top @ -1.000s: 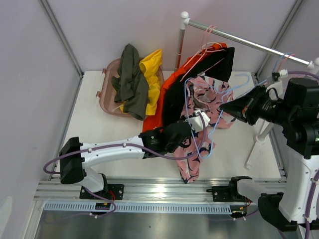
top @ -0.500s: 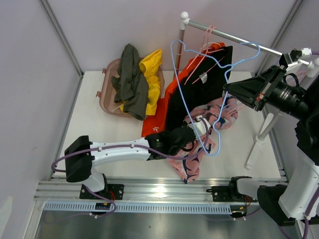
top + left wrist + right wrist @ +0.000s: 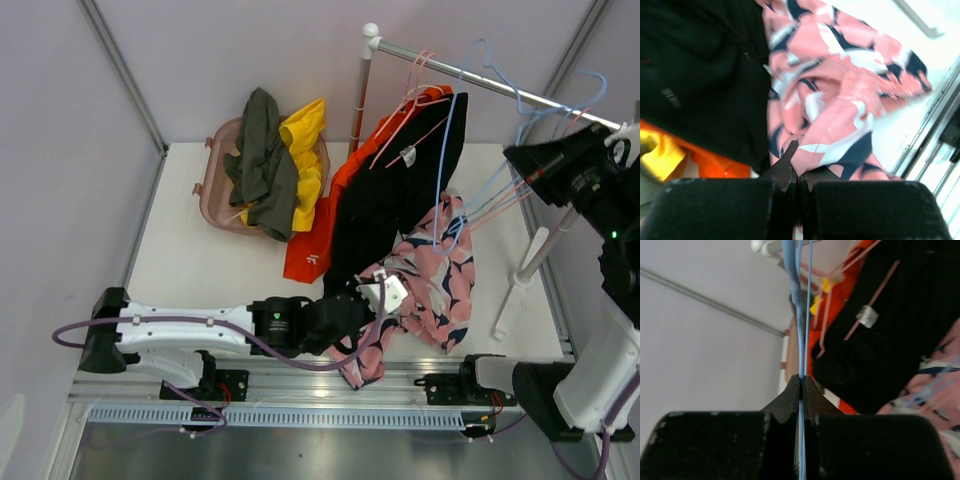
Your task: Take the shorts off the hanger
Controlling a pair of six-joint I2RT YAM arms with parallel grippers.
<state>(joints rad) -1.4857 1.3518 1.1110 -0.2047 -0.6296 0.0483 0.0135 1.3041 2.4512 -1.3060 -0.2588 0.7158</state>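
Pink shorts (image 3: 445, 285), pinched in left claw (image 3: 799, 172), reach near edge of table (image 3: 200, 270).

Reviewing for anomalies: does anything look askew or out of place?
Yes. The blue hanger is off the rail, pinched by the right gripper, its wire seemingly snagged in the pink shorts, which spill over the table edge, clamped by the left gripper.

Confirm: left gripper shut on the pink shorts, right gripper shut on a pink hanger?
Wrong on the hanger. The right gripper is shut on the blue hanger, not a pink one; the right wrist view shows the blue wire pinched between its fingers. The left gripper is shut on the pink shorts, as you said.
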